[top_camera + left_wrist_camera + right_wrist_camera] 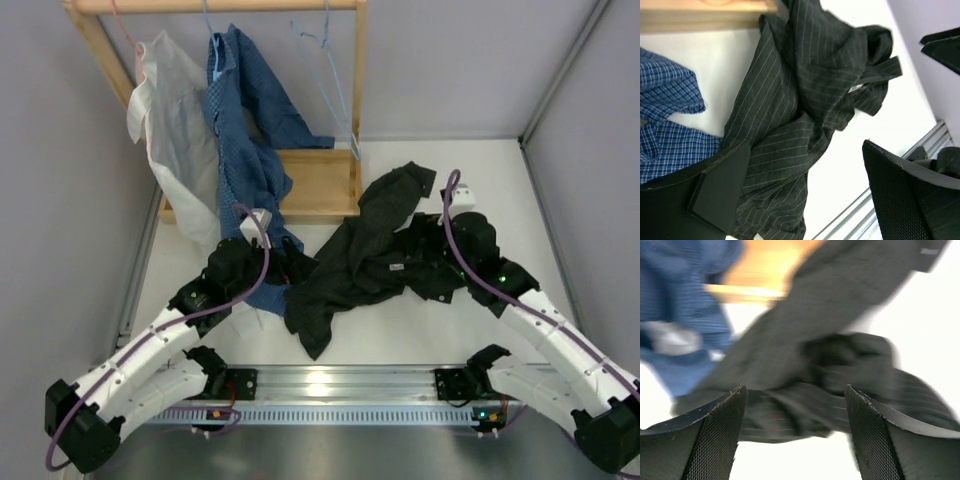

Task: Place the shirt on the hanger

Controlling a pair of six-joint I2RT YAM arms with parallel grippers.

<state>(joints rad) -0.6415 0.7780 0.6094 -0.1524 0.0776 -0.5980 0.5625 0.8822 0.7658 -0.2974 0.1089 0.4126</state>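
The black pinstriped shirt (370, 250) lies crumpled on the white table, one end trailing toward the near rail. It fills the left wrist view (805, 90) and shows blurred in the right wrist view (840, 365). The light-blue wire hanger (340, 95) hangs empty on the right of the wooden rack. My left gripper (290, 268) is well above the shirt's left edge, open (805, 192). My right gripper (440, 240) is over the shirt's right side, open (795, 435), with the cloth just ahead of its fingertips.
A wooden rack (320, 185) stands at the back. On it hang a blue checked shirt (240, 130), whose tail reaches the table beside my left gripper, and a white sheer garment (170, 110) on a pink hanger (122, 25). A metal rail (340, 385) runs along the near edge.
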